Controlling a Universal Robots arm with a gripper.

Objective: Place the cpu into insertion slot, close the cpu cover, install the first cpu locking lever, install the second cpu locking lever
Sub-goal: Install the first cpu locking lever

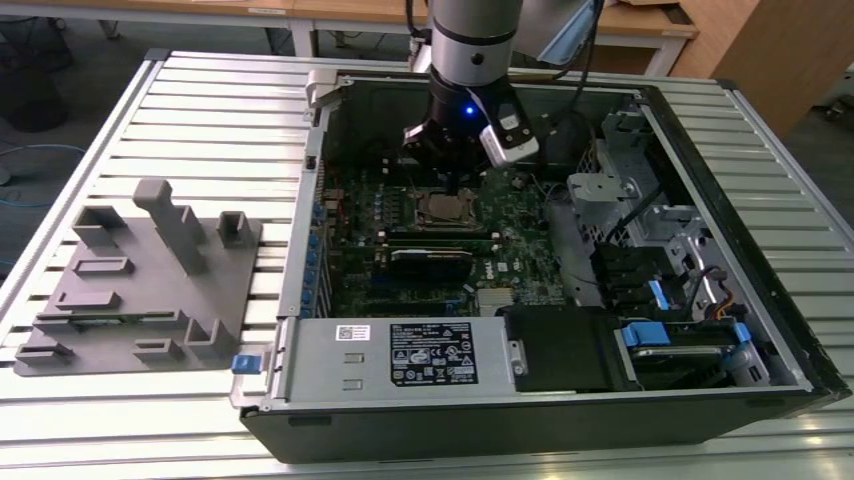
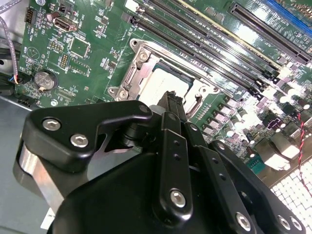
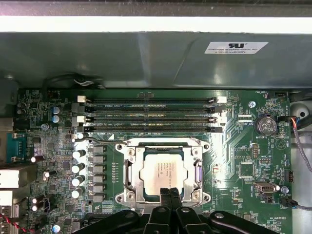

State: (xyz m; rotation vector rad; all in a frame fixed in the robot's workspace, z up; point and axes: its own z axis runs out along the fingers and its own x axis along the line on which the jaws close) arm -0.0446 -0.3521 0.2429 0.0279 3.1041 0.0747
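The cpu (image 3: 163, 171) lies flat inside the cpu cover (image 3: 127, 170) window, at the exterior view's middle. The pincer (image 3: 169, 194) is narrow, fingers pressed together, gripping nothing, with its tips at the chip's edge.

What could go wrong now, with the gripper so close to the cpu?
1. The gripper hangs at the edge of the cpu; a sideways slip might scratch or shift it.
2. The capacitors stand near the cpu; the wide gripper body could knock them.
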